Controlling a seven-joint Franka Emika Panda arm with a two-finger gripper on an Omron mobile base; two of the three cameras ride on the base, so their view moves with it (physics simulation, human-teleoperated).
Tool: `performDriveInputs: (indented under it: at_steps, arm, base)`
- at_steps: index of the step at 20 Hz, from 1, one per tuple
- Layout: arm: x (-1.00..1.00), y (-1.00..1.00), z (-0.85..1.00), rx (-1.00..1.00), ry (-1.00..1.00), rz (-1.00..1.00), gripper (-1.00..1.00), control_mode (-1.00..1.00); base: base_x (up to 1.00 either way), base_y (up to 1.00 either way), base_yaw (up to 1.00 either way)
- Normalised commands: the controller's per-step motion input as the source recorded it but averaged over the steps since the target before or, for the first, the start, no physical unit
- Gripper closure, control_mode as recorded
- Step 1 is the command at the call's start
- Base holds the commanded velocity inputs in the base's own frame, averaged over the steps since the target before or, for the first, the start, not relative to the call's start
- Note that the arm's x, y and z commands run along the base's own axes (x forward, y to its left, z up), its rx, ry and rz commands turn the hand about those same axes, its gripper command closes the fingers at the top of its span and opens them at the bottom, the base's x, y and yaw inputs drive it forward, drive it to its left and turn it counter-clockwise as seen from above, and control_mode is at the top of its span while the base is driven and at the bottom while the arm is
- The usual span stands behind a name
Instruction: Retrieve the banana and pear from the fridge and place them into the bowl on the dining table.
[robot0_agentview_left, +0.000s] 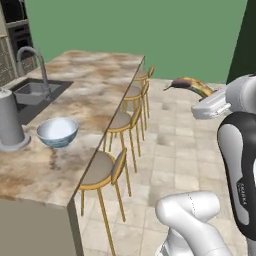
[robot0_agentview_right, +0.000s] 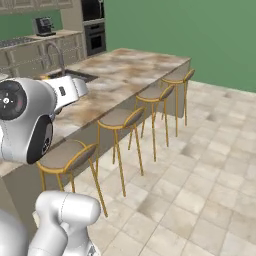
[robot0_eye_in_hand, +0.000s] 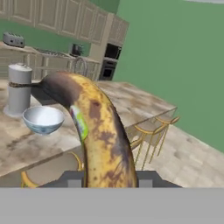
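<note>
Clamped in the gripper (robot0_eye_in_hand: 109, 178), banana (robot0_eye_in_hand: 98, 131): jaws closed on its lower end, long axis running up and away from the hand, dark tip curling toward the canister (robot0_eye_in_hand: 18, 89) in the hand view. Held in the air over the tiled floor (robot0_agentview_left: 175, 150), off the counter's stool side, well clear of the stone top. Seen from the left base view as a brown-yellow arc (robot0_agentview_left: 189, 85) sticking out leftward from the white hand, tip pointing toward the counter.

Next out, four stools (robot0_agentview_left: 102, 170) lined along the counter edge, between arm and slab.

Beyond them, counter (robot0_agentview_left: 65, 150), with the bowl (robot0_agentview_left: 57, 132) standing upright and empty near the near end, just beside the steel canister (robot0_agentview_left: 10, 122). Bowl lying to the left of and below the banana in both the left base and hand views (robot0_eye_in_hand: 43, 120); well apart yet, with stools and counter edge between.

Farther still, sink (robot0_agentview_left: 35, 92) and tap sunk in the slab, then cabinets and oven against the far wall.

Judged: carry step, banana half of the task under way; pear not yet in the bowl. Coming move turns on swinging left across the stools and lowering tip-first so the curve settles inside the rim rather than bridging it.
</note>
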Motion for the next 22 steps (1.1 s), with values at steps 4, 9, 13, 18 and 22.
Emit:
performDriveInputs:
  at_steps: [4, 9, 13, 18, 22]
  arm:
    - [0.00, 0.00, 0.00, 0.00, 0.00, 0.00, 1.00, 1.00]
    - [0.00, 0.00, 0.00, 0.00, 0.00, 0.00, 1.00, 1.00]
    - [0.00, 0.00, 0.00, 0.00, 0.00, 0.00, 1.00, 1.00]
    - [0.00, 0.00, 0.00, 0.00, 0.00, 0.00, 1.00, 1.00]
    - [0.00, 0.00, 0.00, 0.00, 0.00, 0.00, 1.00, 1.00]
  base:
    - [0.80, -0.47, 0.50]
    - [0.87, -0.38, 0.49]
    - [0.85, -0.27, 0.49]
    - [0.58, -0.03, 0.50]
    - [0.02, 0.34, 0.52]
